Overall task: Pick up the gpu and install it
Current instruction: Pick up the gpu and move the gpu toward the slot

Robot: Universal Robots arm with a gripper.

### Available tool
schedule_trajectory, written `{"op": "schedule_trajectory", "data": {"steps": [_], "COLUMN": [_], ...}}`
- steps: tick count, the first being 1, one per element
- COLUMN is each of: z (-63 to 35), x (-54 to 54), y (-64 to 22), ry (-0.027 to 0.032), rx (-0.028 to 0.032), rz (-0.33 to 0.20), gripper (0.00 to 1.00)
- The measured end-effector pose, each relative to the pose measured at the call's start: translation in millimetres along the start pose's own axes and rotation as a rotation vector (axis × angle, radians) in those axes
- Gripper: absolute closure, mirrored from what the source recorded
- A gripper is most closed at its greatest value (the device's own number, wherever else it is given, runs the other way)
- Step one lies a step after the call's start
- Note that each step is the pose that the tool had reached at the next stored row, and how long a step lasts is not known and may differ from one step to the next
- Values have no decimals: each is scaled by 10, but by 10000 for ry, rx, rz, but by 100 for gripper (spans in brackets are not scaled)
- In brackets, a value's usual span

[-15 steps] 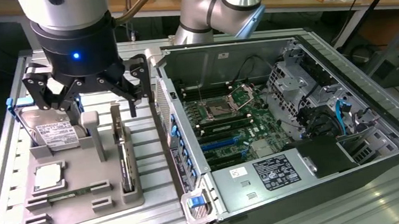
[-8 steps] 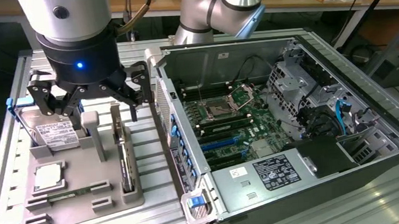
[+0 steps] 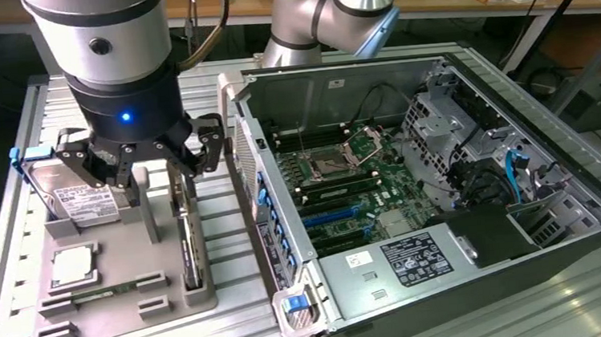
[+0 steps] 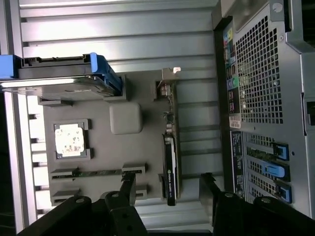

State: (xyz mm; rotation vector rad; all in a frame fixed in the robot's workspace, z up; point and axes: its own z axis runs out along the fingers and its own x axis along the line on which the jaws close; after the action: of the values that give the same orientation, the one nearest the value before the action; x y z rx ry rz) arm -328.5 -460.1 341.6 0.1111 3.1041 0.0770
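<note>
The gpu [image 3: 187,238] stands on edge in a slot of the grey holder tray [image 3: 169,263], a thin dark card with its pale bracket end farthest from the wrist camera. My gripper [image 3: 152,160] hangs directly over it, hiding the card's upper end in the exterior view. In the wrist view the gpu [image 4: 170,167] runs lengthwise between my two black fingers [image 4: 129,189], which stand apart on either side of it with a gap to the card. The gripper [image 4: 168,181] is open and holds nothing.
On the same tray [image 4: 140,152] sit a hard drive in a blue bracket [image 3: 71,194] [image 4: 64,73], a processor chip [image 3: 72,265] [image 4: 69,140] and a memory stick [image 3: 94,294] [image 4: 93,173]. The open computer case [image 3: 562,220] lies at the exterior view's right, motherboard [image 3: 334,182] exposed.
</note>
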Motion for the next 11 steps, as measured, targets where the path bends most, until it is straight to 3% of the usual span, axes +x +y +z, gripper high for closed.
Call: {"op": "schedule_trajectory", "data": {"steps": [11], "z": [210], "x": [2], "y": [-20], "ry": [1], "rx": [7], "rz": [1], "gripper": [37]}}
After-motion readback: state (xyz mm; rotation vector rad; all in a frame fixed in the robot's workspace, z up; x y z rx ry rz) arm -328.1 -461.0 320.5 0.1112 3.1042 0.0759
